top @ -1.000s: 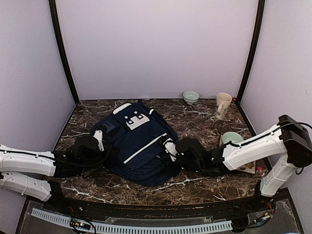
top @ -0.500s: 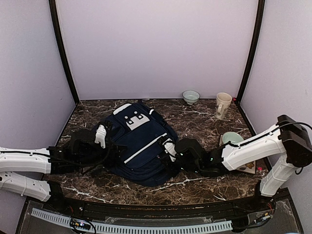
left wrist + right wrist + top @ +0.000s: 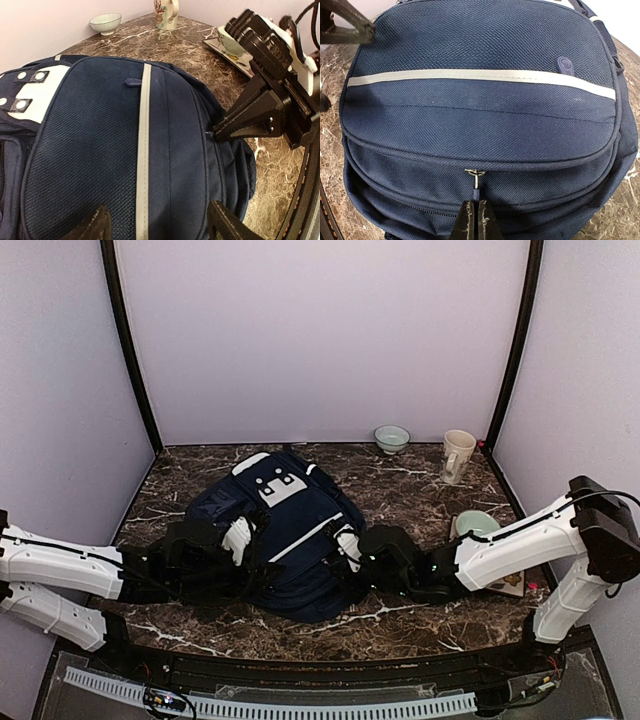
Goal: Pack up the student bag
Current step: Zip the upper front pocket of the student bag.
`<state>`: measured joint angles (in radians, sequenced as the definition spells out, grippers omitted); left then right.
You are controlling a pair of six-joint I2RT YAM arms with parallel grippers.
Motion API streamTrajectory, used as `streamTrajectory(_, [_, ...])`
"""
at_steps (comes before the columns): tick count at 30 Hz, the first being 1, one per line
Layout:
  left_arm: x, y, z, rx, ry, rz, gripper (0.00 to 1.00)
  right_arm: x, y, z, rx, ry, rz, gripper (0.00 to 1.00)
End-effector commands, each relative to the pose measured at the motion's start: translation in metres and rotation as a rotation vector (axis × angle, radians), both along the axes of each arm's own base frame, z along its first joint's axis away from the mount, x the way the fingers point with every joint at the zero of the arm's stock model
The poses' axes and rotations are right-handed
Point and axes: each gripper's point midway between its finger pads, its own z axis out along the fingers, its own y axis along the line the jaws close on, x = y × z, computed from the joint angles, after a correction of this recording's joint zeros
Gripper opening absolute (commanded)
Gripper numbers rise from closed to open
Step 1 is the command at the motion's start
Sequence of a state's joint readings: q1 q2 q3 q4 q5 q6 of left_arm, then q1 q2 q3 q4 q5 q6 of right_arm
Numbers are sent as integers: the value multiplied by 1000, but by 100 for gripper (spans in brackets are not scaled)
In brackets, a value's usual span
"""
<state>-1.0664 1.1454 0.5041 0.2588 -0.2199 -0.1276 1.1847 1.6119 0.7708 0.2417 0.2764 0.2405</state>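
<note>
The student bag (image 3: 290, 525) lies flat on the marble table, navy with a white stripe (image 3: 142, 150) and a grey-white patch (image 3: 278, 483). My left gripper (image 3: 240, 538) hangs over the bag's near-left part. In the left wrist view it (image 3: 160, 225) is open, its fingers (image 3: 96, 225) straddling the stripe on the front pocket with nothing between them. My right gripper (image 3: 350, 548) is at the bag's right edge. In the right wrist view it (image 3: 477, 209) is shut on the zipper pull (image 3: 476, 186) of a closed zip below the pocket.
A pale bowl (image 3: 391, 437) and a cream mug (image 3: 457, 455) stand at the back right. A green cup (image 3: 475, 523) sits on a tray (image 3: 508, 586) under the right arm. Lilac walls enclose the table on three sides.
The left gripper has opened and swung right, from the bag's left side to over its front pocket. The right gripper still holds the zipper pull in place.
</note>
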Motion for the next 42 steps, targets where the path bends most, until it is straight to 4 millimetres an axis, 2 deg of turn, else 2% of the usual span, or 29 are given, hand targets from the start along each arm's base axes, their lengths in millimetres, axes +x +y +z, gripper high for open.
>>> streamTrajectory(1, [-5, -21, 10, -15, -65, -101, 68, -1, -13, -20, -64, 5, -21, 0])
streamTrajectory(10, [-16, -49, -1, 4, -53, -253, 68, -1, -16, -19, -58, 5, -25, 0])
streamTrajectory(18, [-14, -63, -4, 44, -83, -287, 65, 0, -16, -18, -60, -4, -33, 0])
streamTrajectory(28, [6, -65, -28, 153, -125, -223, 57, 4, -17, -10, -59, -25, -42, 0])
streamTrajectory(30, [11, -64, -32, 167, -143, -203, 53, 4, -16, -9, -63, -28, -41, 0])
streamTrajectory(31, [12, -62, -35, 175, -153, -195, 50, 5, -15, 3, -38, -40, -41, 0])
streamTrajectory(35, [15, -61, -41, 191, -171, -190, 29, 8, -13, 14, -46, -50, -41, 0])
streamTrajectory(37, [14, -62, -42, 193, -175, -195, 22, 9, -11, 18, -48, -54, -41, 0])
streamTrajectory(42, [16, -58, -43, 201, -182, -179, 0, 11, -15, 19, -66, -54, -55, 0])
